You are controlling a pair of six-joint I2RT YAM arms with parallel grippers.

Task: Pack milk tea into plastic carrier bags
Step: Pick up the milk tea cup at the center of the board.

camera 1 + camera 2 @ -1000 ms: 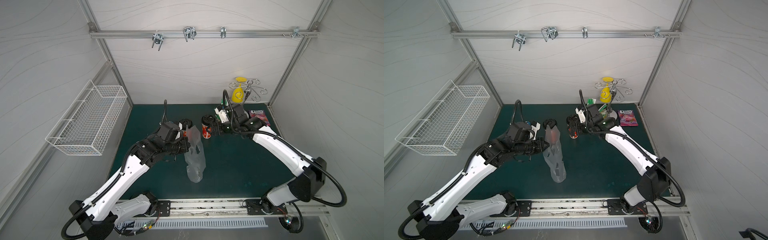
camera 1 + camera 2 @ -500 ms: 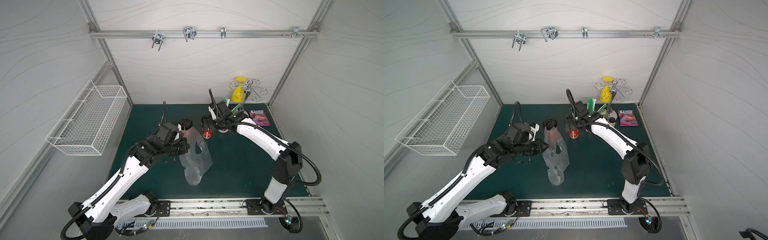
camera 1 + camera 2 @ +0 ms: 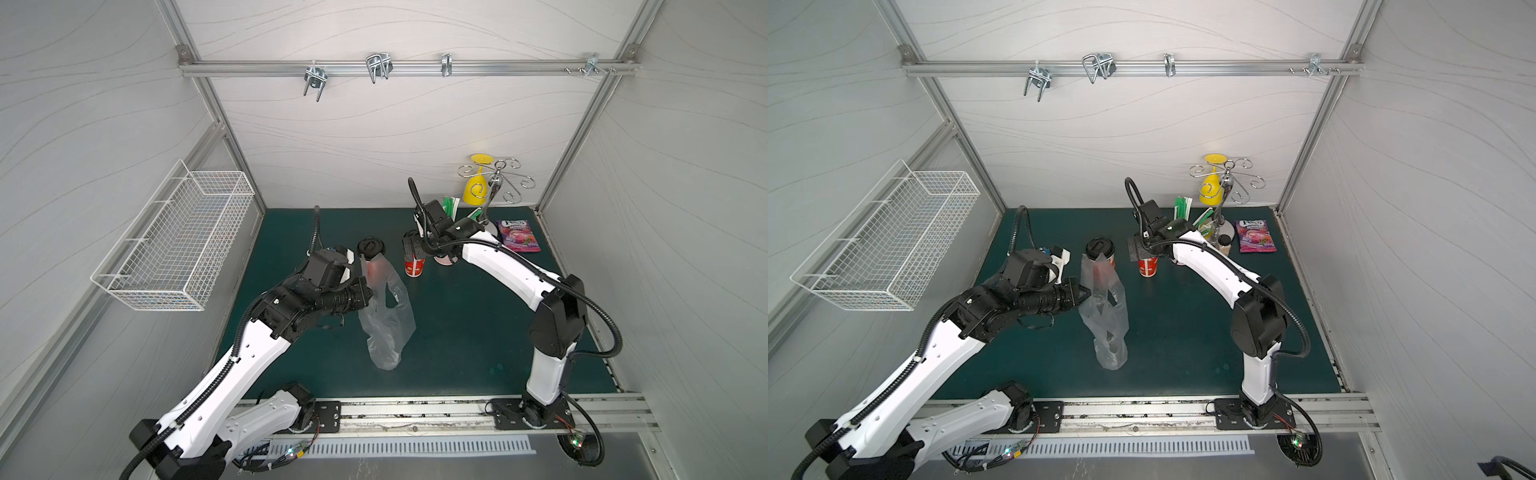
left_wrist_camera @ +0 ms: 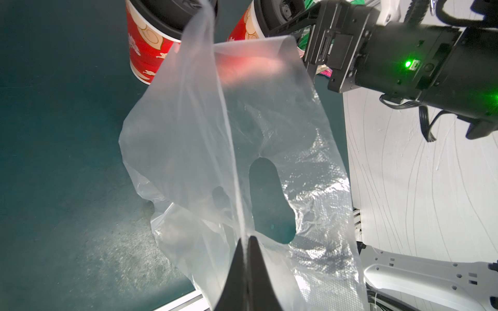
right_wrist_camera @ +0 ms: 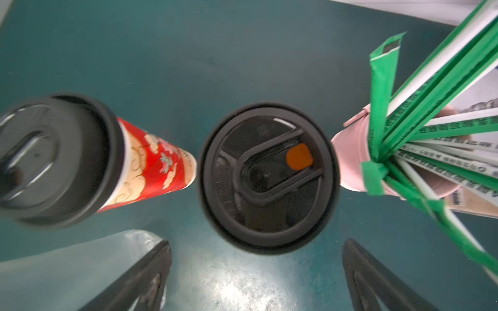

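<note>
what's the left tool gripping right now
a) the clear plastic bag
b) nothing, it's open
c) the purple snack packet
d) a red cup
a: in the left wrist view the left tool is shut on a fold of the clear plastic bag, close to its hand hole.

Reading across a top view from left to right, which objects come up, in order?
white wire basket → first milk tea cup → second milk tea cup → yellow glass → purple snack packet. The clear plastic bag overlaps the first cup, so it is left out.
</note>
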